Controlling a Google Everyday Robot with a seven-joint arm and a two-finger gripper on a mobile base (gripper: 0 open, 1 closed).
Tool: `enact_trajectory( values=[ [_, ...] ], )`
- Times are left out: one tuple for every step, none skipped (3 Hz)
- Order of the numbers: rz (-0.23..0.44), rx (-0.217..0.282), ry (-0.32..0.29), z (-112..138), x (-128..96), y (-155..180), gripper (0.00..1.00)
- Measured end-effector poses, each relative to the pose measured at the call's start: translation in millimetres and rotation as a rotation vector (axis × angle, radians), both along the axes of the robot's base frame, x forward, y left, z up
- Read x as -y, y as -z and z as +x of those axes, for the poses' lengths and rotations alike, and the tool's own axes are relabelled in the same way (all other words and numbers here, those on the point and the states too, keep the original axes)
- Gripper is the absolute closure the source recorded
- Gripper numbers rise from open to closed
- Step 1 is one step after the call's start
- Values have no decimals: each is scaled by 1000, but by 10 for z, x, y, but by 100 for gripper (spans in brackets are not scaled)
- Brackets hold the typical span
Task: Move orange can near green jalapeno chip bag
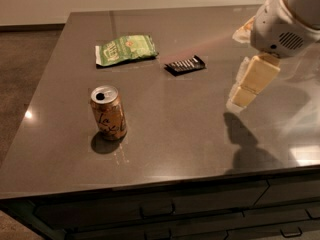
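The orange can [108, 113] stands upright on the dark table [175, 129], front left, with its silver top open. The green jalapeno chip bag [125, 49] lies flat farther back, a little right of the can, well apart from it. My gripper [240, 95] hangs above the right side of the table, far right of the can. Its cream fingers [257, 74] point down and to the left; it is open and holds nothing. Its shadow falls on the table below it.
A small black ribbed packet [185, 64] lies right of the chip bag. The table's front edge [150, 186] has drawers beneath. The left edge drops to a brown floor [25, 74]. The white arm housing [285, 19] fills the top right corner.
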State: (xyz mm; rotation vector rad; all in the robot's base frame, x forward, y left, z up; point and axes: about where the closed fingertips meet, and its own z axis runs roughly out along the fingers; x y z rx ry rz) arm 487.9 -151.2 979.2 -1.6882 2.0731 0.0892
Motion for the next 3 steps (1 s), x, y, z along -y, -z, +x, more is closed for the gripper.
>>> enact_trajectory(
  values=[
    [96,15,-69,180,-419,-9,0],
    [176,13,-150,237,-894,69,0],
    [235,7,-221,220,-1351,216,0]
  ],
)
